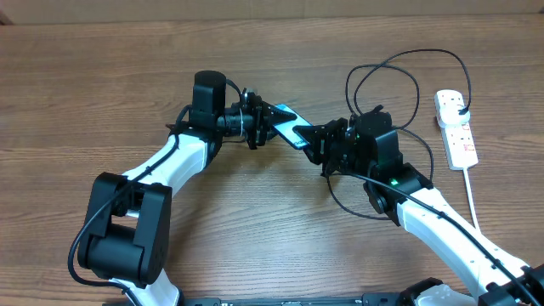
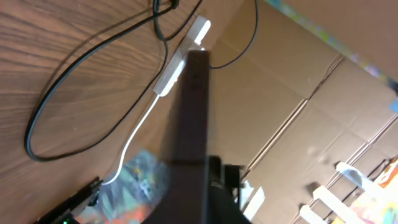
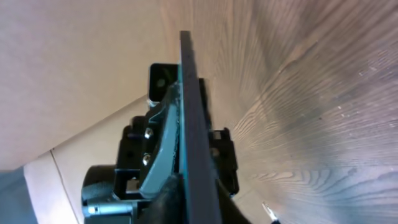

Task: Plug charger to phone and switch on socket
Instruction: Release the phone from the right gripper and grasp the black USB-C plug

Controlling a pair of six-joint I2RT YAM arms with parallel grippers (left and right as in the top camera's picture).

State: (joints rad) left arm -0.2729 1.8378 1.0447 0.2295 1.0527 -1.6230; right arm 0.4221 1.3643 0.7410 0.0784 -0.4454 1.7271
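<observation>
The phone (image 1: 287,126), with its light blue screen, is held above the table between both grippers. My left gripper (image 1: 268,123) is shut on its left end, and my right gripper (image 1: 313,140) is opening at its right end. In the left wrist view the phone (image 2: 193,112) is a dark slab running away from my jaws (image 2: 199,205). In the right wrist view it (image 3: 193,124) is edge-on between my fingers (image 3: 196,205), with the left gripper (image 3: 158,143) behind. The charger cable (image 1: 382,64) loops from its plug in the socket (image 1: 456,127) towards the right gripper. Its connector tip is not clearly seen.
The socket's thick white cord (image 1: 470,195) runs along the right side towards the front edge. The socket (image 2: 180,62), the black cable loop (image 2: 74,68) and the white cord (image 2: 134,134) also show in the left wrist view. Cardboard boxes (image 2: 298,93) stand beyond the table.
</observation>
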